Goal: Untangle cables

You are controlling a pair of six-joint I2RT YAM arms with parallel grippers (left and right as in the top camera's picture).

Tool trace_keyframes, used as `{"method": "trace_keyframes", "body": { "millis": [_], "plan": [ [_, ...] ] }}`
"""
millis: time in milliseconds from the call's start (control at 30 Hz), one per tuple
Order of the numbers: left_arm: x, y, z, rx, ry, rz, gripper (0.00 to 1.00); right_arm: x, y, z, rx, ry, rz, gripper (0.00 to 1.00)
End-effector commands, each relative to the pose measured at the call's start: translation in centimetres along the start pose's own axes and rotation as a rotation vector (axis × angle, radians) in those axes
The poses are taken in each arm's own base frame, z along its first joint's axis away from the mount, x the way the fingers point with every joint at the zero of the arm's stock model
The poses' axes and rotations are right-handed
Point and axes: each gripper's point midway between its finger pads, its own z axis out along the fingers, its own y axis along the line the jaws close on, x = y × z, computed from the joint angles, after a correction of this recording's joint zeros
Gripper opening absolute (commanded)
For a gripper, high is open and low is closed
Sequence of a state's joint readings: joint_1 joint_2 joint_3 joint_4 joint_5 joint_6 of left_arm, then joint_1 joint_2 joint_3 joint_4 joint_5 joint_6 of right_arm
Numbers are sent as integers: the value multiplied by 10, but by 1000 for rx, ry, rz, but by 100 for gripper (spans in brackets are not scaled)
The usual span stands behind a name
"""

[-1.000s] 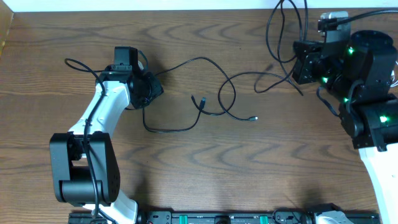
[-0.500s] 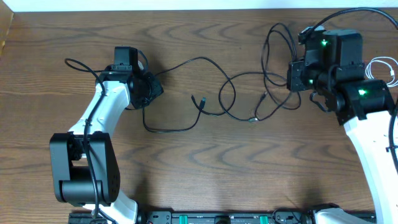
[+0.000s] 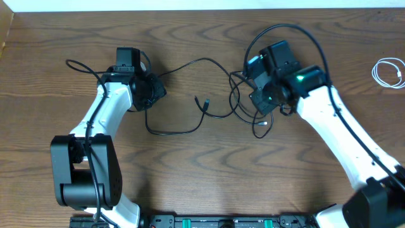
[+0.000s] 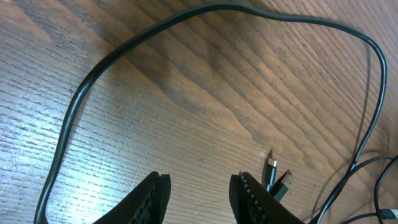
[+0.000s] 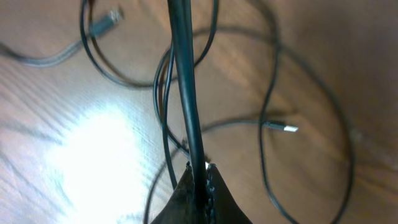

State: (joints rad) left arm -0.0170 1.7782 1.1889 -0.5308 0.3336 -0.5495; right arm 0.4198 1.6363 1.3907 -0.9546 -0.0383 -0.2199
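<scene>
Black cables (image 3: 196,61) sprawl across the middle of the table (image 3: 190,164): thin cords running from beside my left gripper (image 4: 199,190) to a knot of crossed loops at my right gripper (image 5: 200,183), a small plug (image 3: 204,102) lying loose between. White cable (image 3: 387,71) sits coiled alone at the far right edge, well apart. My left fingers (image 4: 154,194) stand partly open, nothing between them, bare wood in the gap; one black strand arcs past ahead. My right gripper is pinched tight on a black cable (image 5: 183,74) running straight out from the fingertips, above the loops.
</scene>
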Motion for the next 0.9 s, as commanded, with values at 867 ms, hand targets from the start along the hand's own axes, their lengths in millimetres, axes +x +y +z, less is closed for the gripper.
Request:
{"method": "trace_keyframes", "body": {
  "millis": [867],
  "plan": [
    [-3,-1,0,-8,-9,1,37,75,-108,36,546,368,247,13]
  ]
}}
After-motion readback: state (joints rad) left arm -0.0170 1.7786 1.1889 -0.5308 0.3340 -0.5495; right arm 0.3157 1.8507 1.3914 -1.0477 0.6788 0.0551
